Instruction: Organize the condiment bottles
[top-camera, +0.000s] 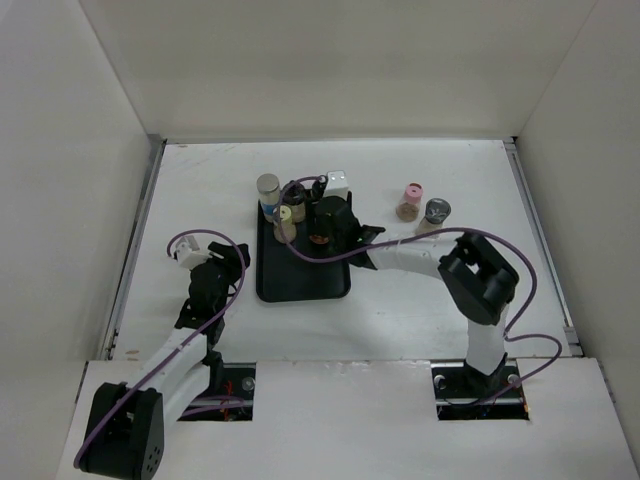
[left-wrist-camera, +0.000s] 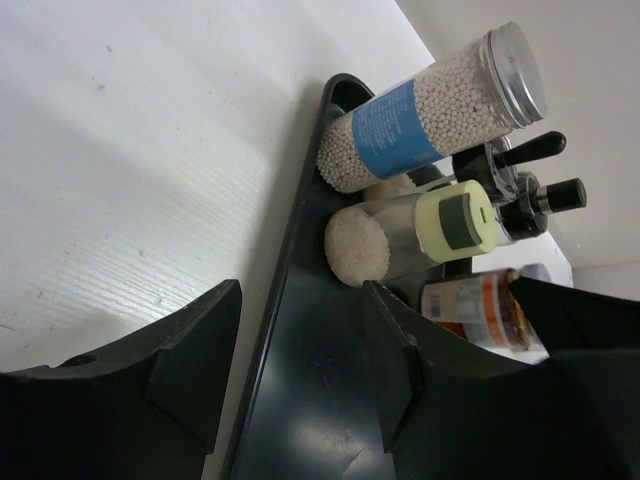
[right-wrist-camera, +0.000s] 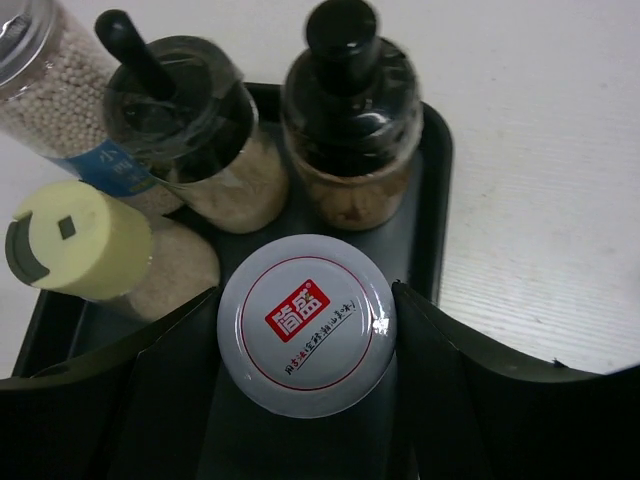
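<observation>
My right hand (right-wrist-camera: 305, 295) pinches the white-lidded jar (right-wrist-camera: 306, 345), one finger against each side of its lid, over the black tray (right-wrist-camera: 435, 180). I cannot tell whether the jar's base rests on the tray or hangs just above it. Straight ahead of my fingertips the black-capped jar (right-wrist-camera: 347, 130) stands upright on the tray. Just left of it is the black-lidded jar (right-wrist-camera: 190, 130), which has a stubby handle on top. Ahead and to the left of this hand stand the cream-capped jar (right-wrist-camera: 90, 245) and, beyond it, the blue-labelled jar (left-wrist-camera: 420, 115) with its silver cap. Off to this hand's right, well clear of the tray, the pink-capped jar (top-camera: 411, 200) and the grey-capped jar (top-camera: 435, 213) stand close together on the table (top-camera: 450, 160).

My left hand (left-wrist-camera: 302, 300) is spread and holds nothing. The tray's edge runs beneath the gap between its fingers, and the blue-labelled and cream-capped jars are ahead of it.
</observation>
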